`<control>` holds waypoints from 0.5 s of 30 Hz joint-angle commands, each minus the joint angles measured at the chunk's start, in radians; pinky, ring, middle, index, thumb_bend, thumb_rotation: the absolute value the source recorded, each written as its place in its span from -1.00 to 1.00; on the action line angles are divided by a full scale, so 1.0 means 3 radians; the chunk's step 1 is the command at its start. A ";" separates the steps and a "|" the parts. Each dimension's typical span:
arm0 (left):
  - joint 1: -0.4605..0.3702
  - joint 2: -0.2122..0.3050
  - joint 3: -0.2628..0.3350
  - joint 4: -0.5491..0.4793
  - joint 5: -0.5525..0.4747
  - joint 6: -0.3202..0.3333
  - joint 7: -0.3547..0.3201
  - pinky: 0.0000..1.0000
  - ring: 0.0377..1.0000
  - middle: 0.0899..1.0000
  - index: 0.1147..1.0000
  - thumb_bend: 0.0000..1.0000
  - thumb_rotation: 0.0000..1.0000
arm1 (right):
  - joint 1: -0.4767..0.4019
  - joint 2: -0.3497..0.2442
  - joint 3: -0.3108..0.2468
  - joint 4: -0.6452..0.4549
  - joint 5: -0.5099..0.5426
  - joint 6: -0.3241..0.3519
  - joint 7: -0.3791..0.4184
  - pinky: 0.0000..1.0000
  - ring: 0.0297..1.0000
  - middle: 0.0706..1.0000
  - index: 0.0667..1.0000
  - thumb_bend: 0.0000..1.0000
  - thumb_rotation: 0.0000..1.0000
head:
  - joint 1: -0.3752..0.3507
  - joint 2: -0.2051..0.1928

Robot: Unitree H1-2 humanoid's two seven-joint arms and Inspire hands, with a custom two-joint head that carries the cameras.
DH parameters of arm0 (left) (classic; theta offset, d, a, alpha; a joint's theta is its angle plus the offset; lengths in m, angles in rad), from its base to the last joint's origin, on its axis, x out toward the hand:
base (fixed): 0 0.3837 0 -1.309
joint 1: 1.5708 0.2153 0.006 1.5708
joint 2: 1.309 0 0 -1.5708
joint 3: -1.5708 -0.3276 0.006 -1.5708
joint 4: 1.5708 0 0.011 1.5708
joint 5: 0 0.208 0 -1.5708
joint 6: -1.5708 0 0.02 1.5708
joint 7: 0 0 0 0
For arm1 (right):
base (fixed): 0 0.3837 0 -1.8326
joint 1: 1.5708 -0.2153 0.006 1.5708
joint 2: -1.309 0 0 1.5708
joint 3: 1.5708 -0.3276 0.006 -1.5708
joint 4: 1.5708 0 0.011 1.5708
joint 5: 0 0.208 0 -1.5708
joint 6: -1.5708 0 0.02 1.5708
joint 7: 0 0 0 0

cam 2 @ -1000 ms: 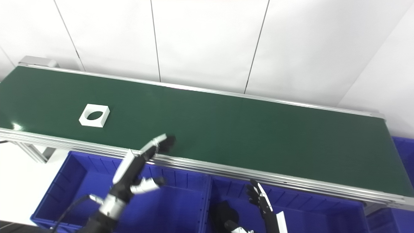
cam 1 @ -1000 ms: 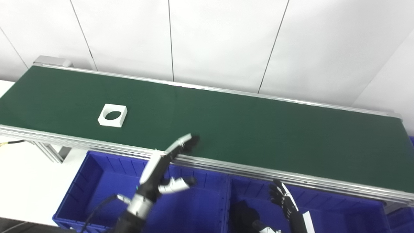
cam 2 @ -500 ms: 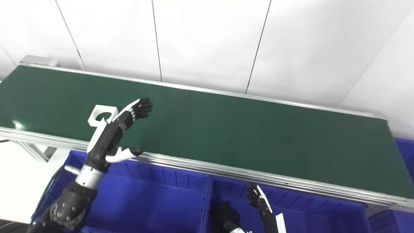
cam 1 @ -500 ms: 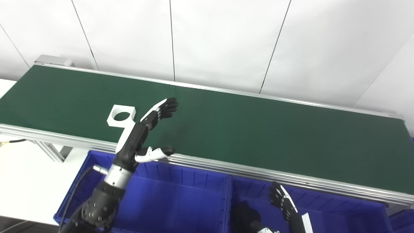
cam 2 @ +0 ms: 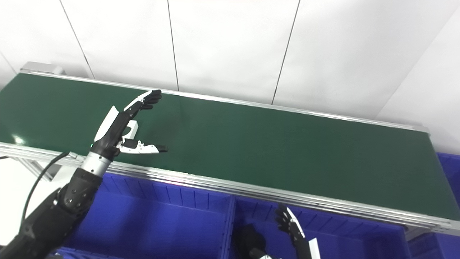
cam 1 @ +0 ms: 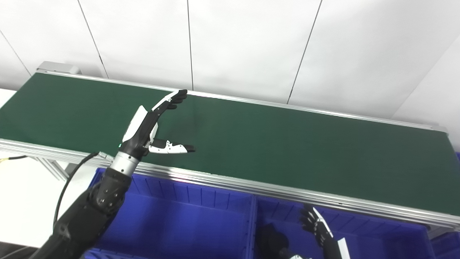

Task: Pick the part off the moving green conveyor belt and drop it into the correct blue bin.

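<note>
poised over the conveyor belt, left hand spread wide and empty, screening the white part just behind it for a grab; right hand idle, fingers apart, above the blue bin.

Both head cameras look down across the conveyor belt from side-by-side spots, sharing nearly everything.

Ahead of me, a white panelled wall rises right behind the line, split by thin dark seams running up it. At the far left end sits a grey metal housing. Lower left, a black cable lies on a pale white surface.
</note>
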 commanded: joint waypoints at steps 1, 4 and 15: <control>-0.0195 0.0110 -0.0052 0.0000 0.0005 -0.0092 0.0126 0.59 0.68 0.71 0.73 0.41 -0.48 | 0.0003 -0.0011 -0.0027 -0.0114 0.0012 -0.0179 -0.0028 0.53 0.60 0.65 0.75 0.65 -0.22 | 0.0019 0.0013; -0.0327 0.0190 -0.0180 0.0152 0.0053 -0.0092 0.0182 0.60 0.69 0.73 0.74 0.39 -0.52 | 0.0003 -0.0017 -0.0026 -0.0126 0.0048 -0.0179 -0.0013 0.54 0.60 0.65 0.74 0.64 -0.23 | 0.0056 0.0020; -0.0667 0.0319 -0.0172 0.0756 0.0272 -0.0091 -0.0148 0.62 0.74 0.78 0.76 0.56 -0.51 | 0.0035 -0.0037 -0.0101 -0.0161 0.0222 -0.0179 0.0148 0.68 0.65 0.67 0.79 0.60 -0.25 | 0.0338 0.0052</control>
